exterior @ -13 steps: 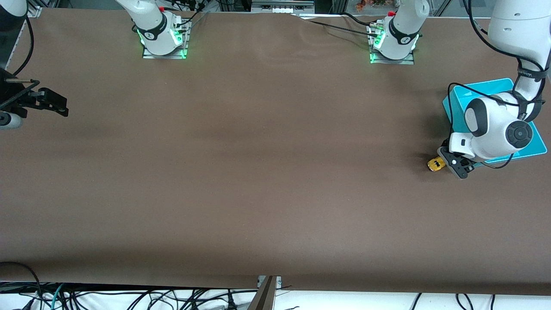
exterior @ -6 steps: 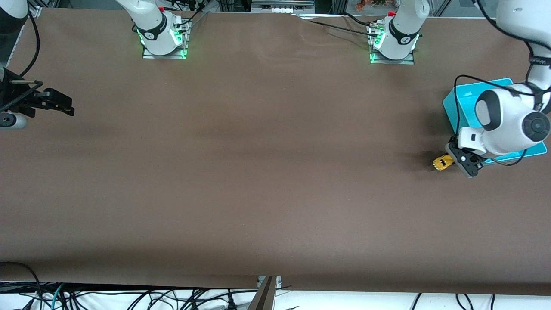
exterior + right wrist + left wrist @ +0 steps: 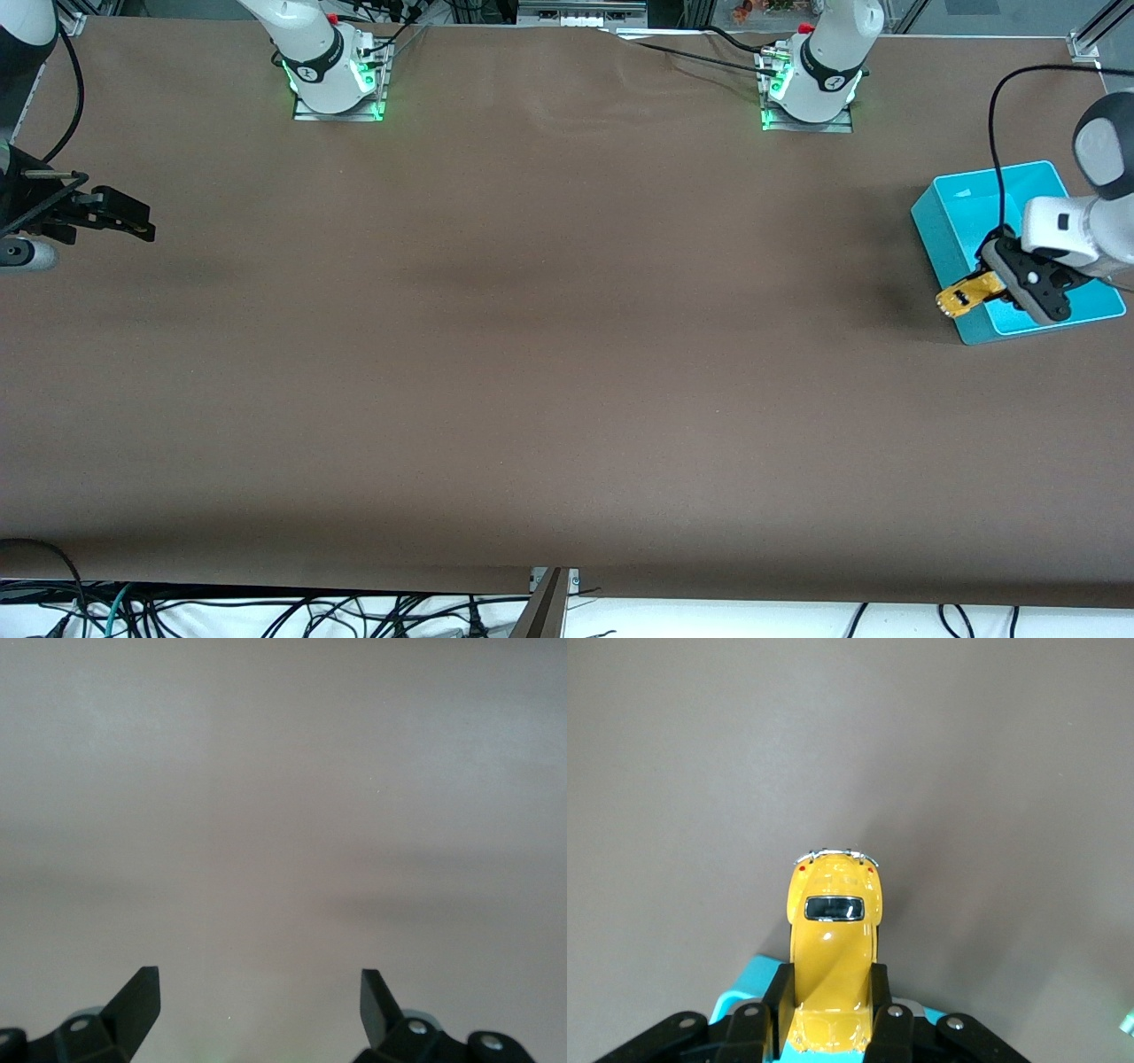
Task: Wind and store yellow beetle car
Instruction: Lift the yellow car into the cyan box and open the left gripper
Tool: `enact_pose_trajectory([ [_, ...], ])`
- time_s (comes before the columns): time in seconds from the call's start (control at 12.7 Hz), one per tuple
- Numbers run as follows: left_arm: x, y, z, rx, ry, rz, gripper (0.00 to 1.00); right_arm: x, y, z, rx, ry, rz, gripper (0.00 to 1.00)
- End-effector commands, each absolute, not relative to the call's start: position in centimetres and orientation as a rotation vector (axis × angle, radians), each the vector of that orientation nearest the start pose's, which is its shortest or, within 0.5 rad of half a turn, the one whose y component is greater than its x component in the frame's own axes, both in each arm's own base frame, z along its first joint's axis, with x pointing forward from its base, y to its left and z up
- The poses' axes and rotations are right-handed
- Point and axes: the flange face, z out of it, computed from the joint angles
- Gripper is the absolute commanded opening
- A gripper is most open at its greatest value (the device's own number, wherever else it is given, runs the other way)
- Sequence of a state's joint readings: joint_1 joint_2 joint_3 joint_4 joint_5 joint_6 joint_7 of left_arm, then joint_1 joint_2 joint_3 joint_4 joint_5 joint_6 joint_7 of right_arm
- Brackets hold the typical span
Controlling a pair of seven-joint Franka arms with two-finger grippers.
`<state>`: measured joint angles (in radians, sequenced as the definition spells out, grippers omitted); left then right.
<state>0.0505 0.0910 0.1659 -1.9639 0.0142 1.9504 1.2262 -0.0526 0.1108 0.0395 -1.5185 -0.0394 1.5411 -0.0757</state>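
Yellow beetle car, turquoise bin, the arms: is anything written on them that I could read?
None can be read.
Yellow beetle car, held by the left gripper over the turquoise bin: no lettering.
Marks on the arms' base collars: too small to read.

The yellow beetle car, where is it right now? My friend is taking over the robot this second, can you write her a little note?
Left end effector: shut on the yellow beetle car, up in the air over the rim of the teal bin at the left arm's end of the table.
Right end effector: open, holding nothing, waiting at the right arm's end.
Done: car picked up and carried to the bin's edge. Whether it is wound cannot be told.
Left: bring the car over the bin's inside, lower it, let go.
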Motion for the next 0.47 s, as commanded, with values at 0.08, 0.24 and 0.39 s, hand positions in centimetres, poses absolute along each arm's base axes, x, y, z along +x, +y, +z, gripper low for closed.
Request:
enact_pose_trajectory([
  [0.08, 51.9, 18.7, 41.8, -2.682, 1.695, 0.309, 0.00, 58.1, -1.5, 58.6, -3.146, -0.066, 0.131, 1.00],
  [0.24, 48.8, 23.3, 39.8, -2.699, 1.763, 0.353, 0.00, 58.1, -1.6, 58.6, -3.146, -0.063, 0.131, 1.00],
  [0.39, 45.1, 27.0, 36.1, -2.719, 1.738, 0.472, 0.00, 58.1, -1.6, 58.6, -3.146, -0.065, 0.131, 1.00],
])
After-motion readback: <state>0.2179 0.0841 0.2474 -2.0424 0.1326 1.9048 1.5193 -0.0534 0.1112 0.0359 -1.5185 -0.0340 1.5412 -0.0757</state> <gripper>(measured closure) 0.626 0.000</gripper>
